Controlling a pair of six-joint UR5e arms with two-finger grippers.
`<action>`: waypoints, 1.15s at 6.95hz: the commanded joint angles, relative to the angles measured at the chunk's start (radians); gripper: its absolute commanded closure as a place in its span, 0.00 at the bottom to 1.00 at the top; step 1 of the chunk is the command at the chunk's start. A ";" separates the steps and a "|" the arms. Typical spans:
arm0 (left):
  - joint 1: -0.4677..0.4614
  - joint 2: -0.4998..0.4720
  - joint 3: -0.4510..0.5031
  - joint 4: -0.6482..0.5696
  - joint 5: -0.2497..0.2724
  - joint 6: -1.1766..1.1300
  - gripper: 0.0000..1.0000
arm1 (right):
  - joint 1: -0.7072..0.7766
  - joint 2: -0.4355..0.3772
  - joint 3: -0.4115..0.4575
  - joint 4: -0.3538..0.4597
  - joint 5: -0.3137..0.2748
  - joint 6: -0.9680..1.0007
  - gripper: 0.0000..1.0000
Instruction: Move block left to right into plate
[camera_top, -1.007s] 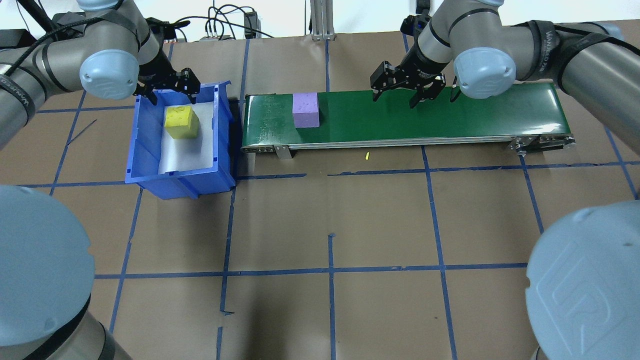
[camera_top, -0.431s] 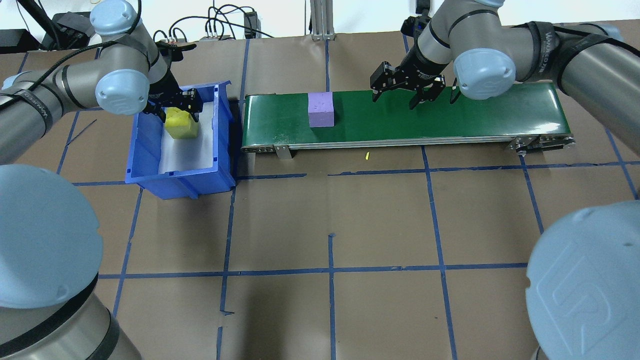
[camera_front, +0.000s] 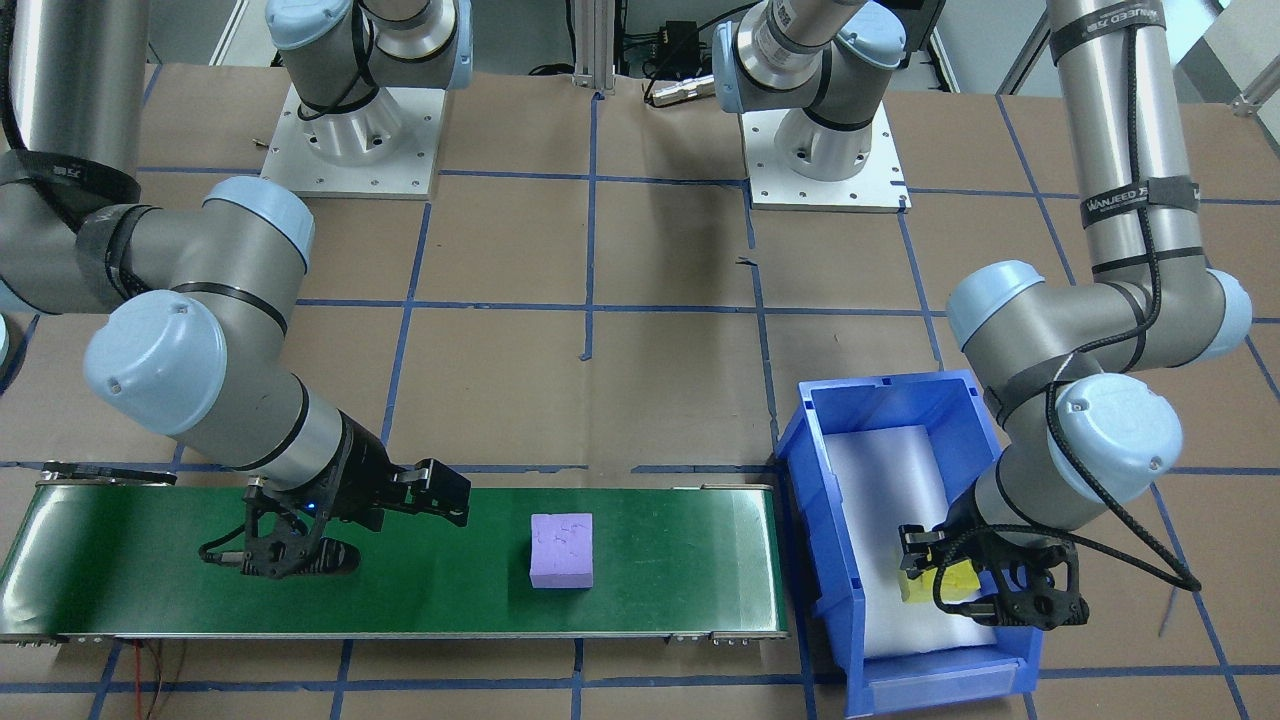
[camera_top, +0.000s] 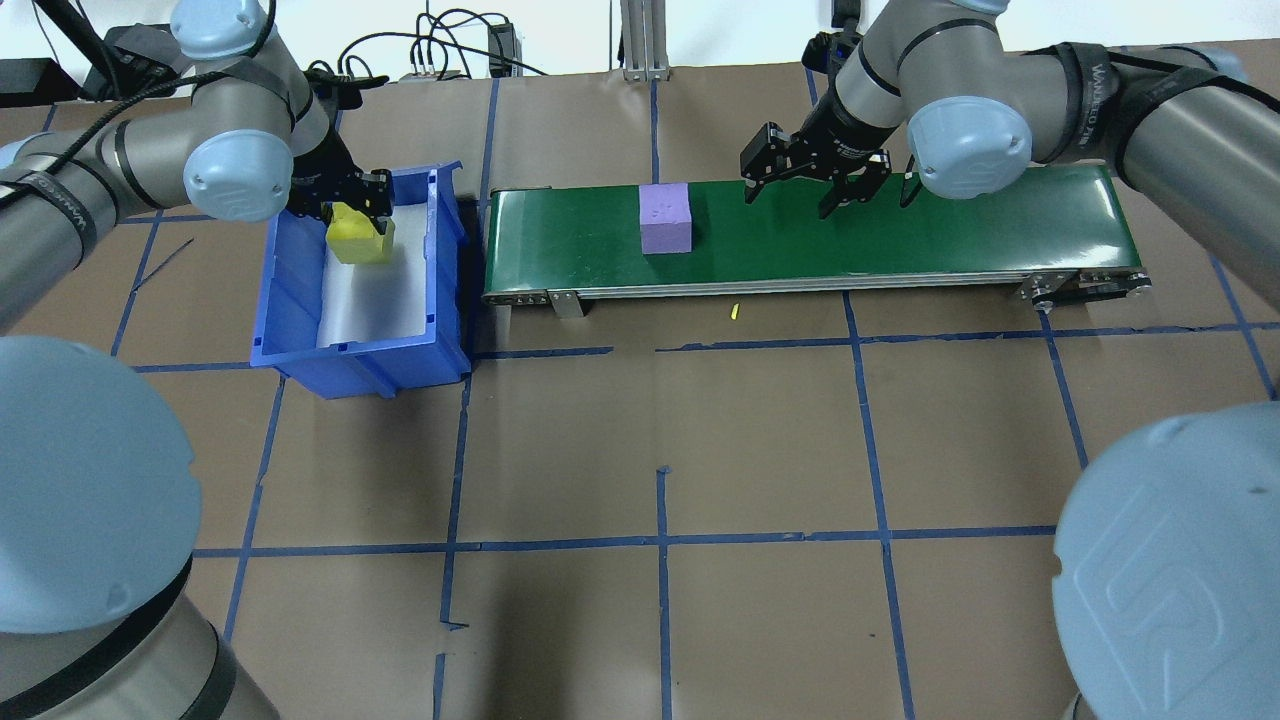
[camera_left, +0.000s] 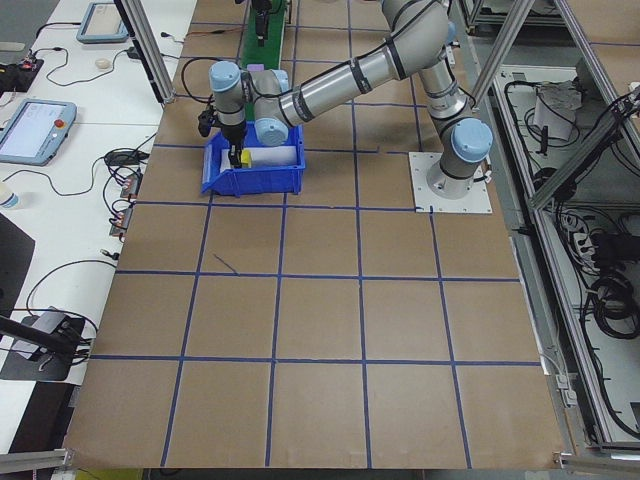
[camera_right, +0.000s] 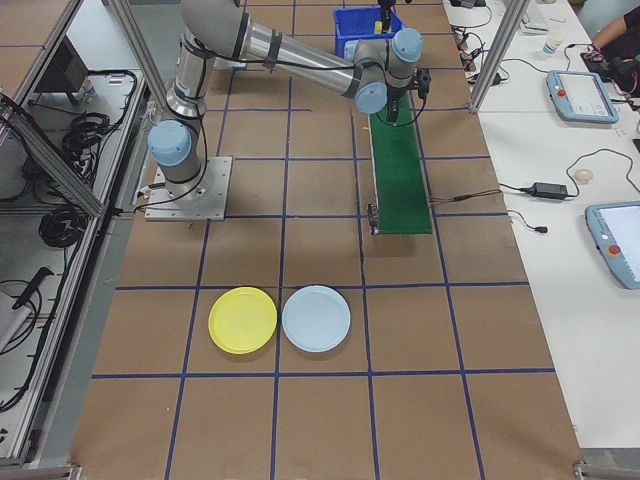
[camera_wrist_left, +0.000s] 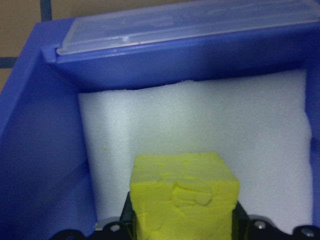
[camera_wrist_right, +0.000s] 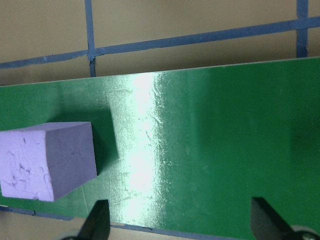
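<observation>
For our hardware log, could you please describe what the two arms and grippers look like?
Both arms are silver-grey tubes with pale blue joint caps, wrapped in black straps lettered in white, with black cables along them. The left gripper and right gripper are black, with two fingers each.

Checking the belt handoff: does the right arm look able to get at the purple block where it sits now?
Probably yes. The right end effector hangs open over the green belt, and the purple block sits on that belt with only bare belt between them. Nothing blocks the way.
</observation>
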 joint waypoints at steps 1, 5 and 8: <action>-0.017 0.119 0.011 -0.110 -0.077 -0.102 0.66 | 0.000 0.000 -0.001 0.000 0.000 0.001 0.00; -0.242 0.172 0.012 -0.102 -0.075 -0.266 0.66 | 0.000 0.007 0.002 -0.001 0.003 0.033 0.00; -0.294 0.053 0.012 0.046 -0.078 -0.302 0.65 | 0.000 0.009 0.005 -0.004 0.003 0.036 0.00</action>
